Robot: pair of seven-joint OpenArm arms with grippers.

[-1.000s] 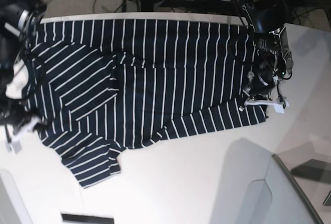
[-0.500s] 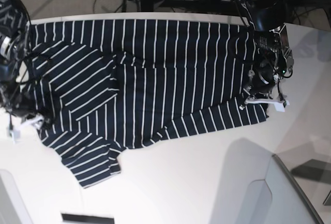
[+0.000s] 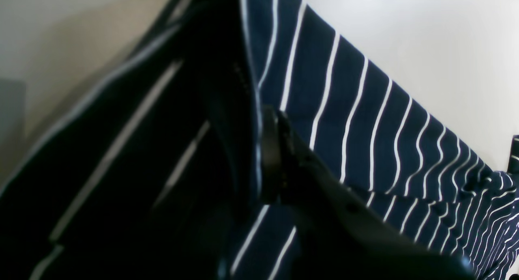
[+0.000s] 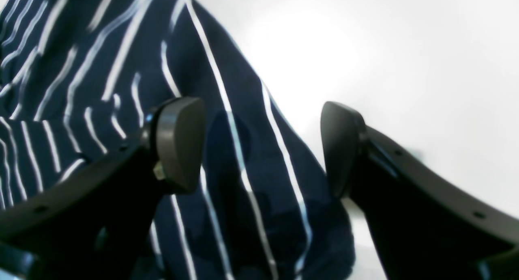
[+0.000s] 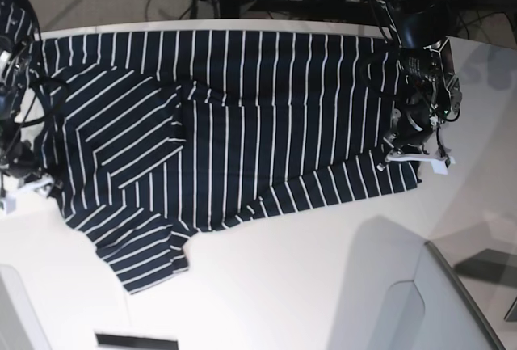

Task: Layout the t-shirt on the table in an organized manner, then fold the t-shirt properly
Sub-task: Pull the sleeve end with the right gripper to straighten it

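The left hand (image 5: 414, 154) sits low at the right edge of the surface (image 5: 323, 285), its arm reaching down from the far right corner, and its black fingers (image 3: 271, 158) are pressed together on the t-shirt's (image 5: 234, 124) hem, a fold of dark striped cloth pinched between them in the left wrist view. The right hand (image 4: 261, 150) is at the left edge of the surface, near the shirt's shoulder end; its two dark pads stand well apart, with a loose flap of striped fabric lying under the gap and nothing caught between them. The t-shirt lies spread across the far half of the surface, its long side along the far edge, one sleeve folded over the body near the left and the other sleeve trailing toward the near left corner. Compared with a second ago, the right hand has let go: it was closed then, and its arm covered the shirt's far left corner, which is now bare and lies flat. The right hand has also slid outward along the left edge. The left hand has hardly shifted and keeps its pinch on the hem.
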